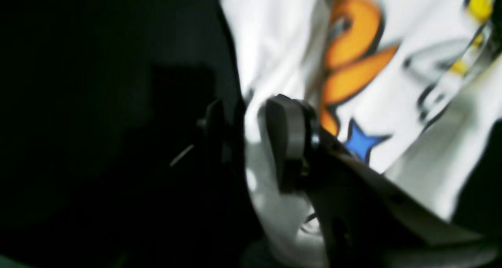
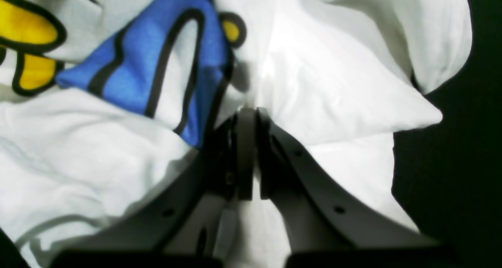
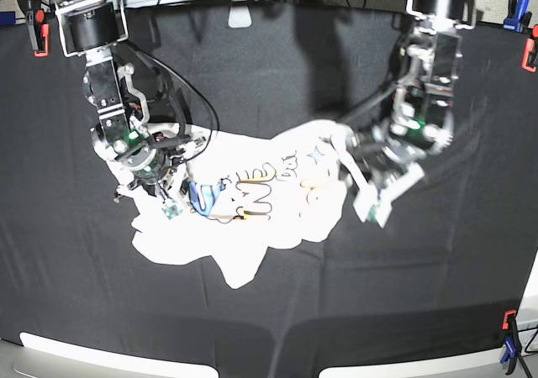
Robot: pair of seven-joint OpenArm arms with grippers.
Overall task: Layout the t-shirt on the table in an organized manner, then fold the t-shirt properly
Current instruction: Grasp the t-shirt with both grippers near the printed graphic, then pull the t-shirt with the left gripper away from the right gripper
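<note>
Black cloth covers the table (image 3: 269, 311), and the t-shirt (image 3: 252, 218) lies bunched in its middle. It looks soft, light and floppy, so corners seem best to grab. Right gripper (image 2: 251, 113) pinches white cloth; left gripper (image 1: 251, 142) hangs partly open at the shirt's edge.

crumpled t-shirt (image 3: 252, 227) on black table (image 3: 420, 269)

Even overhead light fills the base view, the white printed cotton t-shirt (image 3: 252, 202) nearly blown out against the wrinkled black cloth-covered table (image 3: 403, 286), while the left wrist view is soft, blurred and deeply shadowed, the right one fairly sharp and bright.
</note>
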